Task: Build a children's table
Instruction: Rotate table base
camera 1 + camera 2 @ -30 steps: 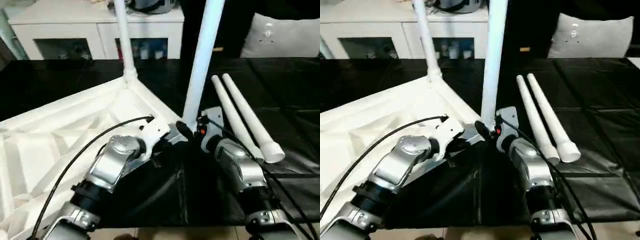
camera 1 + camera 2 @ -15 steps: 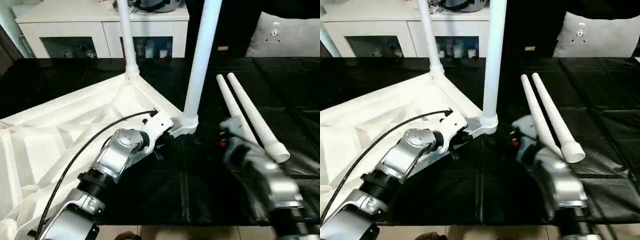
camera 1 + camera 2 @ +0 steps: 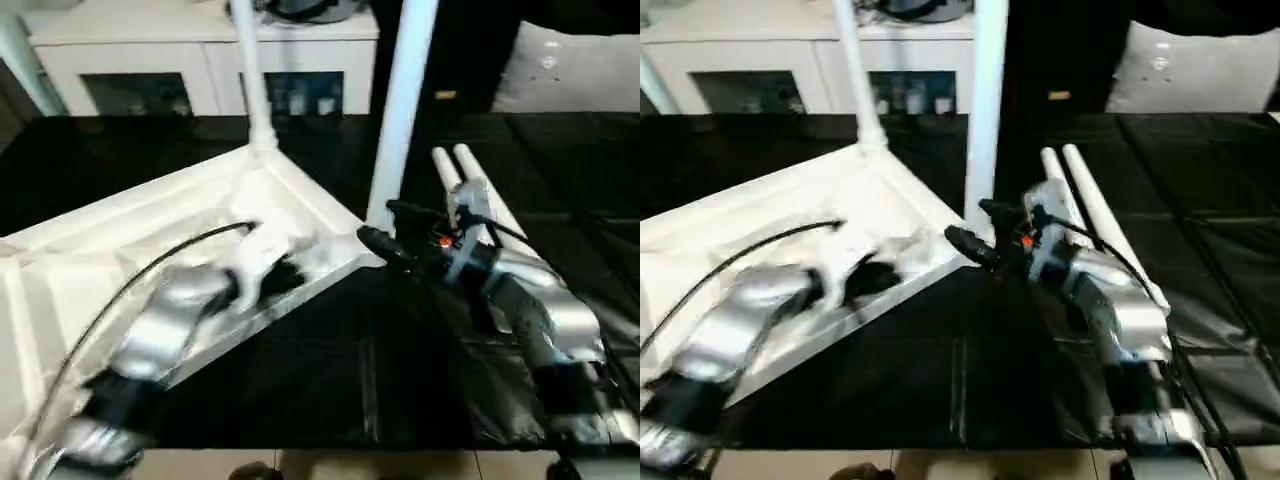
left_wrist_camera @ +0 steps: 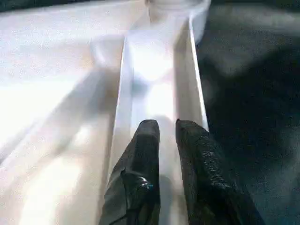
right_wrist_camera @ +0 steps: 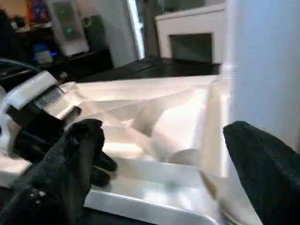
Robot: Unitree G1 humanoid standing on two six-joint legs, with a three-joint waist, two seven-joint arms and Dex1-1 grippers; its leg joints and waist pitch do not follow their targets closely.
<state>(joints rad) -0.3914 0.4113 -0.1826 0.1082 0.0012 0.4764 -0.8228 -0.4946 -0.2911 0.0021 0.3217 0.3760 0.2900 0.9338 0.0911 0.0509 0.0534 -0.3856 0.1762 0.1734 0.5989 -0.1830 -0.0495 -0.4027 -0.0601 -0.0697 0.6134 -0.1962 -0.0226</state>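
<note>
The children's table's white tabletop (image 3: 120, 230) lies ribbed side up on the black cover. One leg (image 3: 248, 70) stands in the far corner socket, another leg (image 3: 400, 110) in the near right corner socket. Two loose legs (image 3: 462, 160) lie side by side to the right, partly behind my right arm. My right gripper (image 3: 385, 230) is wide open beside the base of the near leg, a finger (image 5: 70, 159) on each side of that corner. My left gripper (image 4: 168, 131) hovers over the tabletop's near rim, left of that corner, its fingers (image 4: 147, 140) narrowly parted with nothing between them.
A white cabinet with glass doors (image 3: 200, 60) stands behind the table. A grey cushion (image 3: 580, 70) sits at the back right. The black cover (image 3: 380, 380) runs to the table's front edge just below my arms.
My right gripper pulled away to the right, then swung back, wide open, to the near leg's base. My left gripper slid back left along the rim and its fingers parted a little.
</note>
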